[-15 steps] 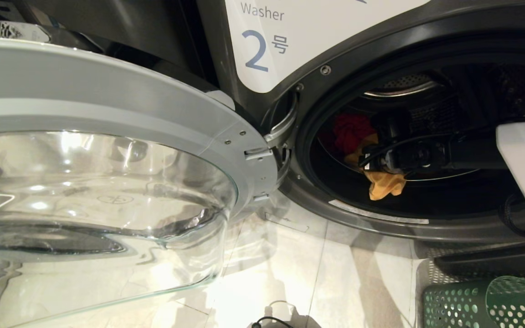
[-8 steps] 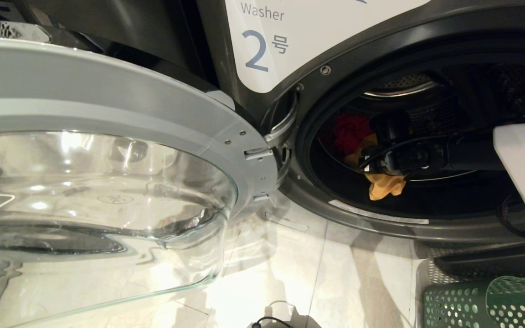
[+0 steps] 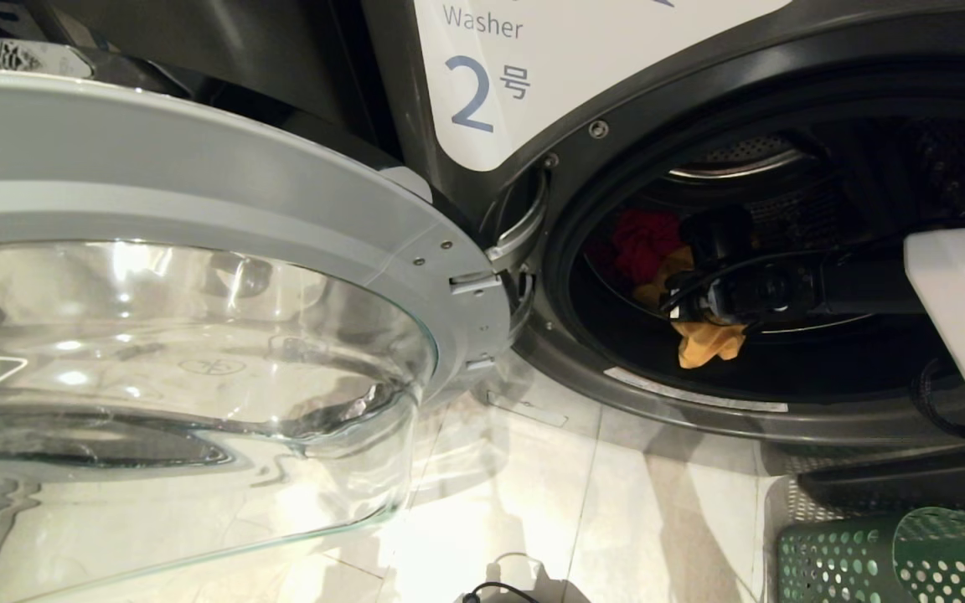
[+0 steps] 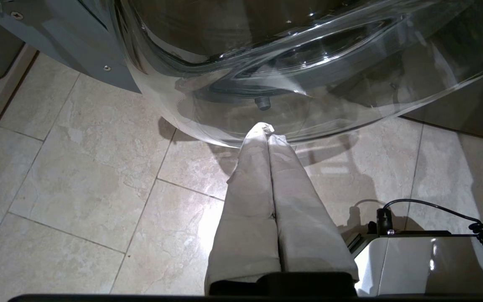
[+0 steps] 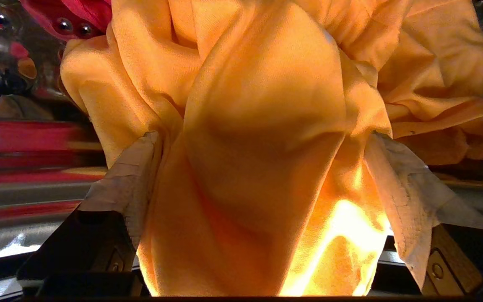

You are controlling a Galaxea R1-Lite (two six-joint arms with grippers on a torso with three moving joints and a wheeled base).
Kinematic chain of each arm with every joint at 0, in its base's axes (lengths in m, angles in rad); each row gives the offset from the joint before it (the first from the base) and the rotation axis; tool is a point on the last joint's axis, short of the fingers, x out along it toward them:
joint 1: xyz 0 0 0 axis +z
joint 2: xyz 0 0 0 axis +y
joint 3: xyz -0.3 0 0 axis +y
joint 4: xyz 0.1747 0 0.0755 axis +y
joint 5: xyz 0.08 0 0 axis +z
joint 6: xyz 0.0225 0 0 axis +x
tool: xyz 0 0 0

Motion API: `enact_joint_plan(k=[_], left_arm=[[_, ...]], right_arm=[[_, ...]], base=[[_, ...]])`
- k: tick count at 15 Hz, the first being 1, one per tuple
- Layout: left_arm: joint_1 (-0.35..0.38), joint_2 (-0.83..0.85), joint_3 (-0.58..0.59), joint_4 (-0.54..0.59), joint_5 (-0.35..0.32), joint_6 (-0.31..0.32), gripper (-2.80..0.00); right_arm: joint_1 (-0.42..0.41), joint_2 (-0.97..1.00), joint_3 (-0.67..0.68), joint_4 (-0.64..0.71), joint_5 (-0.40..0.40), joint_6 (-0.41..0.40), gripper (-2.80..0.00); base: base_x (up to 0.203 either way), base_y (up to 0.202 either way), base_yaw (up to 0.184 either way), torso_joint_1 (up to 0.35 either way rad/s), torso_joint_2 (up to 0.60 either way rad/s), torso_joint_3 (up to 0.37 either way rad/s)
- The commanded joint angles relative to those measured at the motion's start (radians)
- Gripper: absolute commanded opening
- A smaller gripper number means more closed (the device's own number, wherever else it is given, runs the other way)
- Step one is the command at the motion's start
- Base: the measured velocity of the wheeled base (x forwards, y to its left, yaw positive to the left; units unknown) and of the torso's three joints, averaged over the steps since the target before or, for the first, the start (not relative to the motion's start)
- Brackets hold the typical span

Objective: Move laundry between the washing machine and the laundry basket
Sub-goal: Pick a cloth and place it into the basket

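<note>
Over the last second little shifted: right gripper [image 5: 262, 176] stayed inside the dark grey front-loading washing machine [image 3: 616, 394], fingers spread wide around the crumpled yellow-orange cloth garment [image 5: 266, 105], not yet clamped. Left gripper [image 4: 268, 138] hung pressed together, parked. Grasp seemed imminent.

Washer door [image 3: 198, 218]: brushed silver rim, glossy clear glass bowl. Washer body [image 3: 399, 100]: dark matt metal. Yellow-orange garment [image 5: 266, 147]: soft fine-woven cloth. Floor [image 4: 78, 188]: glossy beige stone tile. Basket [image 3: 868, 561]: green perforated plastic.
</note>
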Motion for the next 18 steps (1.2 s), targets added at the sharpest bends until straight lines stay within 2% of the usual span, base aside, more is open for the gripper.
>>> enact_joint_plan(k=[1, 15, 18], left_arm=[[0.0, 0.0, 0.0, 0.0, 0.0, -0.001, -2.8], [0.0, 0.0, 0.0, 0.0, 0.0, -0.001, -2.8], [0.0, 0.0, 0.0, 0.0, 0.0, -0.001, -2.8]], right_arm=[[0.0, 0.007, 0.003, 0.006, -0.003, 0.001, 0.0], [0.001, 0.03, -0.009, 0.007, 0.0, -0.005, 0.0], [0.002, 0.008, -0.016, 0.069, 0.032, -0.005, 0.0]], base=[[0.0, 0.0, 0.0, 0.0, 0.0, 0.0], [0.0, 0.0, 0.0, 0.0, 0.0, 0.0], [0.0, 0.0, 0.0, 0.0, 0.0, 0.0]])
